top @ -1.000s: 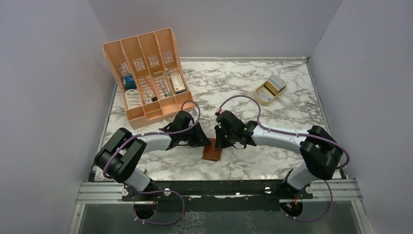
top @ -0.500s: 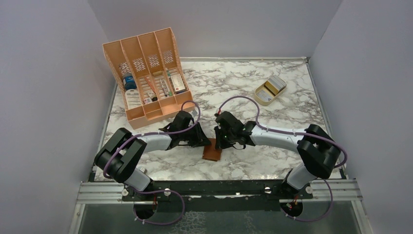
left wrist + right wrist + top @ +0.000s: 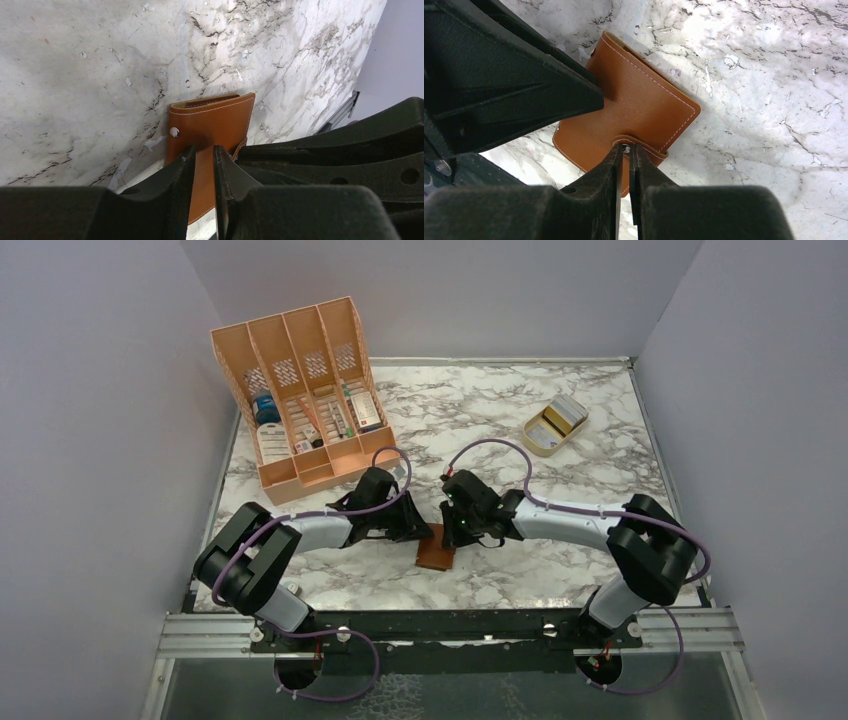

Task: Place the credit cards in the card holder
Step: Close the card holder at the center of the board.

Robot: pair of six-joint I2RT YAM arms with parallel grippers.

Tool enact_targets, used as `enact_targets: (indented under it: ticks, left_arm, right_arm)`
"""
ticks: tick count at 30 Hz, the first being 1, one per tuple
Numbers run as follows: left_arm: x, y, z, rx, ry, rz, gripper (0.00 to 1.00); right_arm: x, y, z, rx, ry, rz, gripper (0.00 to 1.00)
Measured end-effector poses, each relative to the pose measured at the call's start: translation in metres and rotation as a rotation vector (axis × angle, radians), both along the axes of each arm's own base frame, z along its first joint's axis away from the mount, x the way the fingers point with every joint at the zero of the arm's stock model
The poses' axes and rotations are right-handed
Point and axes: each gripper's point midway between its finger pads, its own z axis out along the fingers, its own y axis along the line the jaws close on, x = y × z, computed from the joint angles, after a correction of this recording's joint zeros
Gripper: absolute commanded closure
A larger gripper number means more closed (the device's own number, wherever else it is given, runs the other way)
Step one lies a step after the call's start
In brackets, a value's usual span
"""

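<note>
The closed card holder (image 3: pixel 436 558) lies with its long axis near-to-far.

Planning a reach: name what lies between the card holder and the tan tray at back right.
Top view: the right gripper on the card holder, its purple cable, then bare marble table.

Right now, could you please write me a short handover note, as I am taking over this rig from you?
Left hand: slightly open, pressing on top of the card holder to steady it.
Right hand: shut on the holder's snap tab.
The holder is folded and sits between both hands, near the middle of the table's near side.
Credit cards: in the tan stand, far right, none in the holder.
Done: holder gripped. Left: open it, fetch the cards, slide them in.
</note>
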Motion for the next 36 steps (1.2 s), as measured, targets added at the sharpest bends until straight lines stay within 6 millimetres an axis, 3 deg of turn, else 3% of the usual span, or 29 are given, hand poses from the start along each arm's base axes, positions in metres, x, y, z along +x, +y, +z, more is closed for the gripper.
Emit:
enact_targets:
  ticks: [20,27,30,33,34,36]
  left_arm:
    - [0.000,0.000,0.000,-0.005,-0.002,0.002,0.73]
    - [0.000,-0.001,0.008,0.012,-0.006,-0.013,0.51]
    - [0.005,0.001,0.020,0.049,-0.024,-0.016,0.42]
    - [0.016,0.000,0.048,0.054,-0.091,-0.012,0.22]
    - [0.020,0.000,0.062,0.050,-0.131,-0.012,0.07]
    - [0.028,0.002,0.092,0.040,-0.215,0.000,0.01]
  right_arm:
    - [0.001,0.002,-0.005,-0.056,0.042,0.002,0.88]
    - [0.005,0.004,0.002,-0.079,0.018,0.006,0.81]
    - [0.013,0.006,0.015,-0.068,-0.030,-0.008,0.76]
    - [0.021,0.006,0.048,-0.008,-0.110,-0.031,0.59]
    - [0.024,0.007,0.062,0.022,-0.142,-0.038,0.51]
    - [0.030,0.007,0.094,0.092,-0.224,-0.053,0.42]
